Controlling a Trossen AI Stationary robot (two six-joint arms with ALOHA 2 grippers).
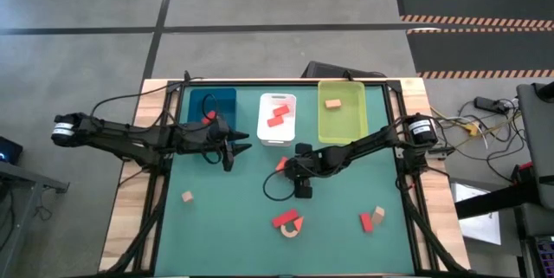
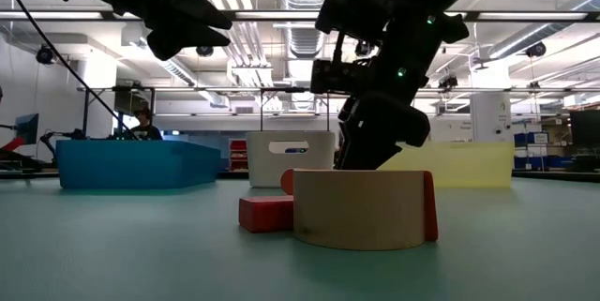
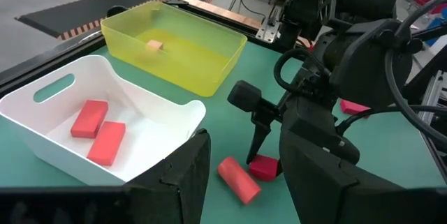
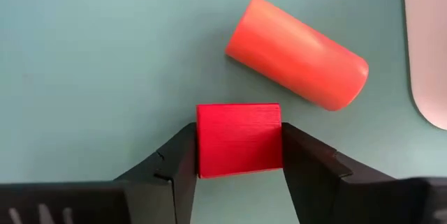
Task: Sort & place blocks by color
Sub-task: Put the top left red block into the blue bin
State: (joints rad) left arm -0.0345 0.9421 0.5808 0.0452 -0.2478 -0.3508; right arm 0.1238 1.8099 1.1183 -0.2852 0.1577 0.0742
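Red cube (image 4: 239, 139) gripped mid-bench
Right hand (image 4: 239, 155) has its fingers against both sides of it, beside a red cylinder (image 4: 297, 53); left hand (image 1: 232, 148) hovers part-open near the blue tray (image 1: 213, 103).

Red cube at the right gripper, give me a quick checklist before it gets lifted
1. Red cube sits between the right gripper fingers, both touching its sides: ok.
2. Grip firm enough to lift: cannot tell.
3. Red cylinder lies apart from the cube: ok.
4. White tray already holds red blocks and has room: ok.
5. Left gripper waits by the blue tray, off the path: ok.
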